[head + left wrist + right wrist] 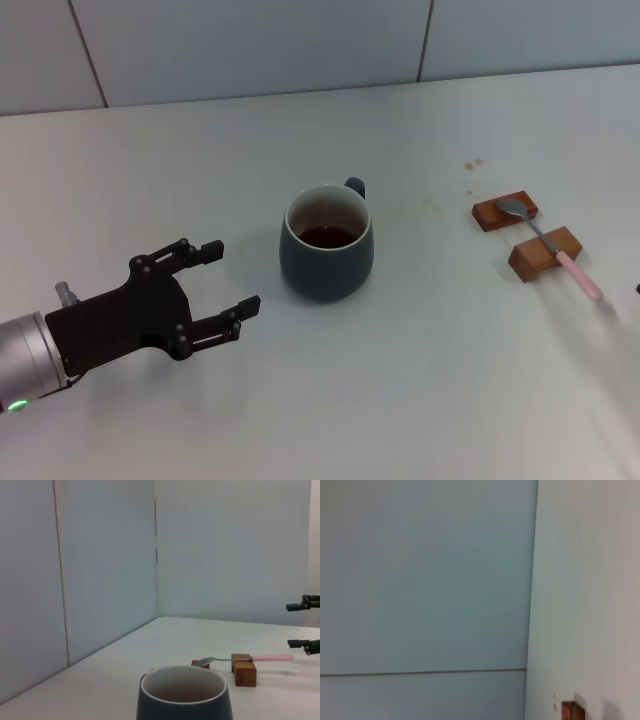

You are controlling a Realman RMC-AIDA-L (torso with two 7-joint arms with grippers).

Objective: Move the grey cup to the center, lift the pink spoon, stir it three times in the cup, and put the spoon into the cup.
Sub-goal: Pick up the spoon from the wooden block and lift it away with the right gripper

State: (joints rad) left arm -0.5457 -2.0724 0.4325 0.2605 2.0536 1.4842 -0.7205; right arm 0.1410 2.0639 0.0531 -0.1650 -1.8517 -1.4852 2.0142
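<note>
- the left gripper (228,278) hovers low over the white table (420,380), its two black fingers spread wide with nothing between them, pointing toward the grey cup (326,245) and a little apart from it.
- the grey cup stands upright near the middle of the table, its loop handle turned to the far side, away from the robot; dark brown liquid sits low inside against the pale inner wall.
- judged from its look, the cup is glazed ceramic: stiff, fairly heavy with liquid, smooth and likely slippery, and it would chip if knocked over. a grip across the rounded body or over the rim wall seems soundest, kept level so nothing spills.
- the pink spoon (556,248) lies well to the robot's right of the cup, bridged across two wooden blocks (524,232): the metal bowl on the far block, the neck on the near one, the pink handle jutting past it above the table.
- the spoon looks light, thin and rigid; the raised overhanging handle is the obvious place to pinch, though so slim a thing may swivel between the pads.
- the right gripper (304,625) shows only in the left wrist view, just beyond the spoon's handle end, its fingers apart and holding nothing.
</note>
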